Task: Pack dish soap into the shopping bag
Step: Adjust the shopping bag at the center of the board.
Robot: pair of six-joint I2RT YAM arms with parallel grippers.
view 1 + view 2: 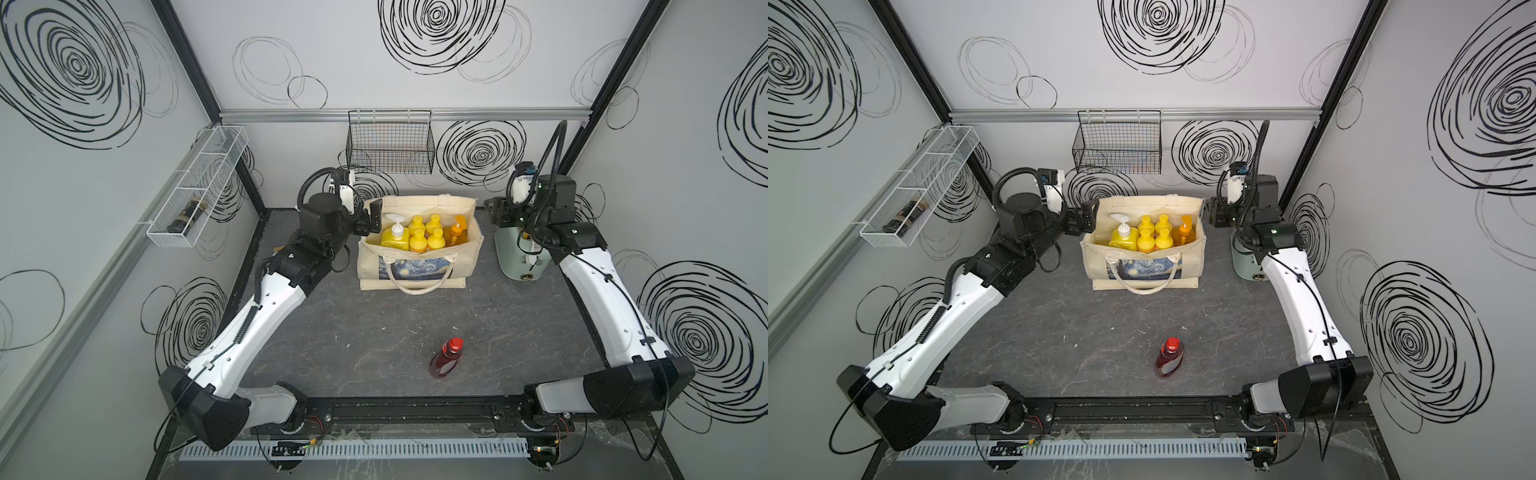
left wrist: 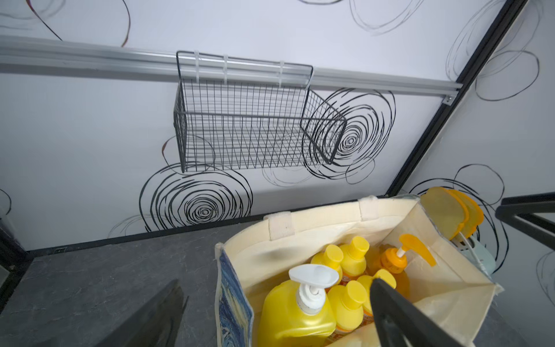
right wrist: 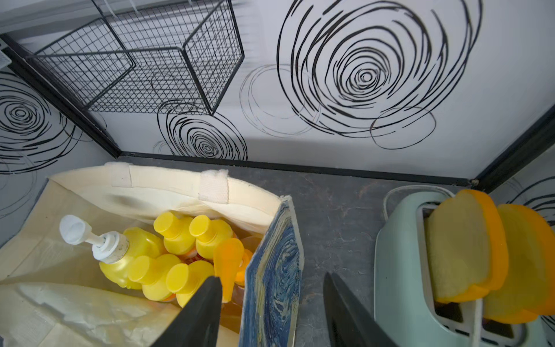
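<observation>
While both arms reach over the gray table (image 1: 374,324), the shopping bag (image 1: 376,266) stands open in the middle, near the back wall. Six soap bottles stand inside it: a yellow bottle (image 1: 394,239) with a white pump, four small yellow bottles (image 1: 417,242) with yellow caps, and an amber pump bottle (image 1: 457,233). The red bottle (image 1: 446,358) is out on the table near the front edge, well apart from the bag.

The left pincer (image 1: 370,219) is at the left end of the bag. Its jaws are wide apart and hold nothing. In the left wrist view one finger (image 2: 399,312) is over the inside of the bag and the other is outside, so the end wall is between them. The right pincer (image 1: 492,211) is at the right end of the bag. Its jaws are apart too, one finger inside and one outside, and they do not squeeze the cloth. A green toaster (image 1: 517,259) stands just beside the bag, under the right arm. A black wire basket (image 1: 390,143) hangs on the back wall.
</observation>
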